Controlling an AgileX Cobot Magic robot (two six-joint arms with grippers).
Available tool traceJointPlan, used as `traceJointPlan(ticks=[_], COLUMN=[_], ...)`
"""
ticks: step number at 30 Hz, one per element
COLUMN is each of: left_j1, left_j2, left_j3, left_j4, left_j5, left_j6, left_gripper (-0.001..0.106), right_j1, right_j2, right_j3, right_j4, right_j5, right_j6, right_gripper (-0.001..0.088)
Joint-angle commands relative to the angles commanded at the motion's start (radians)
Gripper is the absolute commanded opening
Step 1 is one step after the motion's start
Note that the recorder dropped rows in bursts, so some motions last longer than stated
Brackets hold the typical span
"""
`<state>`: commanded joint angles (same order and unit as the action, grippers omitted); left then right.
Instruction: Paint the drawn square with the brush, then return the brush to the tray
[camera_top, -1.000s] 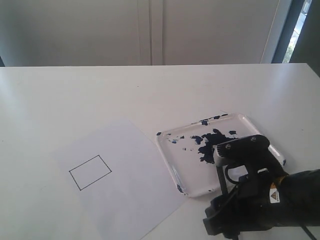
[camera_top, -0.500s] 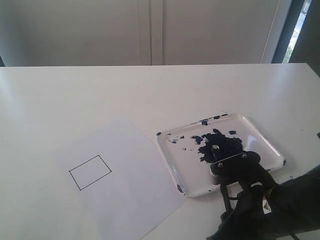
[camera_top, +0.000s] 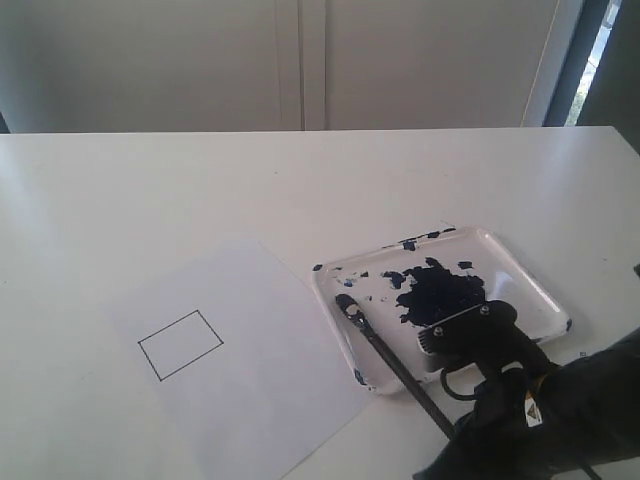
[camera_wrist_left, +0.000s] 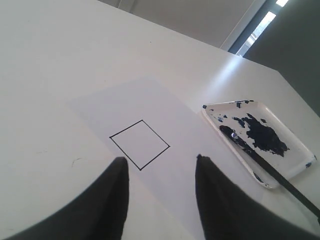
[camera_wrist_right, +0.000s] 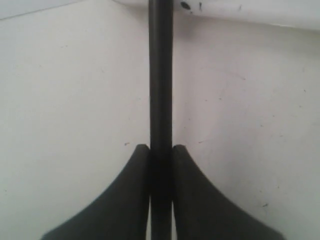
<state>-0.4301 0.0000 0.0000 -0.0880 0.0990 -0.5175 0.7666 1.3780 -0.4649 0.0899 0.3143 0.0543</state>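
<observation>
right gripper (camera_wrist_right: 161, 148) pinches brush (camera_top: 385, 354) across tray (camera_top: 525, 285)

No legible text, brand or number anywhere. Only sign: small warning-triangle sticker (camera_top: 529, 419) on the right arm (camera_top: 585, 400), print too small to read.

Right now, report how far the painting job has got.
Done: the right hand is shut on the brush. In hand: the pickup, with the brush's dark tip over the tray, not yet at the paper. Left: the drawn square is blank, so all the painting remains, then putting the brush back in the tray.
</observation>
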Motion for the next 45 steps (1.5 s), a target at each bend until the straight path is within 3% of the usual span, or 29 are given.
traceJointPlan(ticks=[5,13,20,29,35,45], left_j1=[0.0,0.0,0.0,0.0,0.0,0.0], left_j2=[0.0,0.0,0.0,0.0,0.0,0.0], left_j3=[0.0,0.0,0.0,0.0,0.0,0.0], left_j4=[0.0,0.0,0.0,0.0,0.0,0.0], left_j5=[0.0,0.0,0.0,0.0,0.0,0.0], left_j6=[0.0,0.0,0.0,0.0,0.0,0.0], left_gripper=[0.048,0.048,0.048,0.048,0.048,0.048], right_j1=[0.0,0.0,0.0,0.0,0.0,0.0], right_j2=[-0.075,-0.192,-0.239,-0.222,-0.097,0.064], right_j3=[-0.059,-0.208,-0.305,-0.314,-0.314,-0.314], right_j4=[-0.072,-0.479,-0.585,-0.536,-0.543,-0.766], right_j5=[0.105,0.566,0.89,0.907,0.907,0.907], right_j6=[0.011,0.336,0.305,0.17,0.152,0.219], right_gripper=[0.0,0.0,0.0,0.0,0.0,0.0])
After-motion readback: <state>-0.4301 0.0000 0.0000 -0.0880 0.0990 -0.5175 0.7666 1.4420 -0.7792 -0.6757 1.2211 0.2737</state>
